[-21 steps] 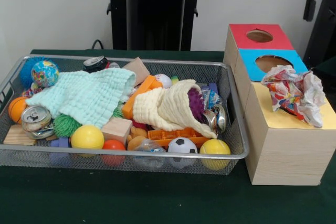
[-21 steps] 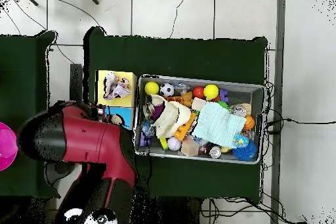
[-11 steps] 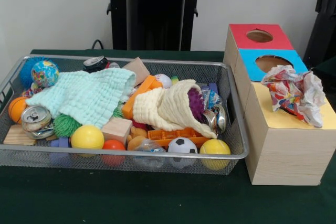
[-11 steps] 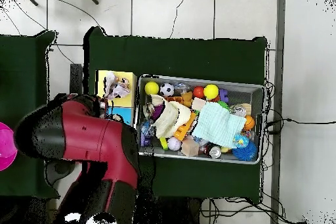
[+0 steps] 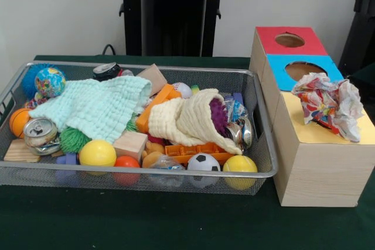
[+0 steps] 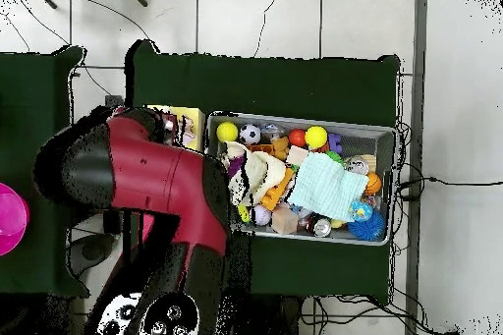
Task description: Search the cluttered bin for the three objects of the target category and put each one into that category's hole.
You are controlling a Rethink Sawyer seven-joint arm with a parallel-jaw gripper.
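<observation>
A wire bin (image 5: 262, 171) holds a jumble: a mint cloth (image 5: 96, 106), a cream cloth (image 5: 186, 120), yellow balls (image 5: 97, 153), a soccer ball (image 5: 203, 163), a globe ball (image 5: 50, 81), crushed cans (image 5: 40, 133) and wooden blocks (image 5: 130, 144). Right of it stands a wooden box with a red-topped hole (image 5: 289, 40) and a blue-topped hole (image 5: 304, 69). A crumpled colourful paper ball (image 5: 328, 103) lies on the yellow top (image 5: 319, 134). In the overhead view the red arm (image 6: 147, 179) covers most of the box and the bin's (image 6: 385, 135) left end. The gripper itself does not show.
A dark green cloth covers the table (image 5: 176, 221). A black stand (image 5: 170, 10) rises behind the bin. A dark upright shape (image 5: 366, 21) fills the front view's right edge. A pink round thing (image 6: 8, 218) sits at the overhead view's left edge.
In the overhead view the red arm has swung up and right, now over the box and the bin's left end. The red-tipped part at the front view's top right is gone.
</observation>
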